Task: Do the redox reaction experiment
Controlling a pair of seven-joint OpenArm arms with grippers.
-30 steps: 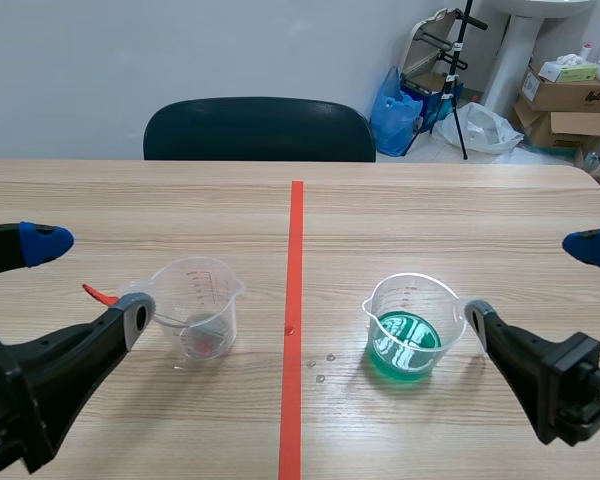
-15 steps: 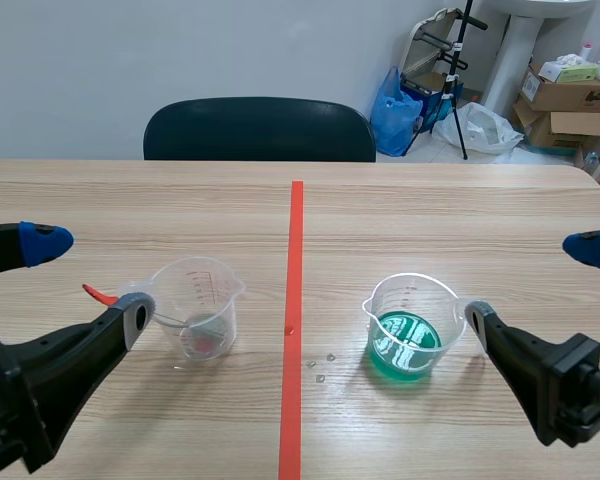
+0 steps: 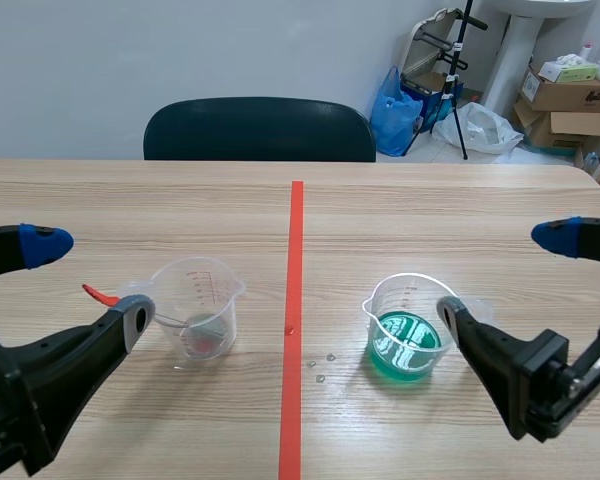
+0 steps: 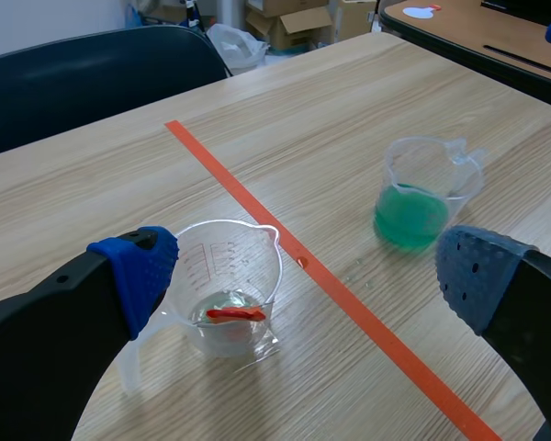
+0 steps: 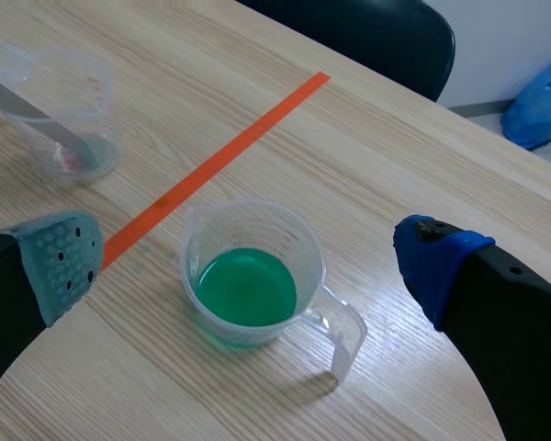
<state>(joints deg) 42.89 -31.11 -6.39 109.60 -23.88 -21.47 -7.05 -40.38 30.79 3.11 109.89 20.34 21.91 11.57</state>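
Right wrist view shows the right gripper (image 5: pixel 248 262), fingers apart, facing the green-liquid beaker (image 5: pixel 254 287) toward the near edge of the bench (image 5: pixel 422 138); an off-centre closure may tip it and spill.

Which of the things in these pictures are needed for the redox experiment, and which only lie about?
For the job:
clear plastic cup of green liquid
clear red-marked plastic cup holding a grey strip

Lying about:
black chair
blue plastic bag
brown cardboard boxes

A wide strip of table (image 3: pixel 430 210) lies free between the clear cup (image 3: pixel 196 318) and the green-liquid cup (image 3: pixel 412 326).
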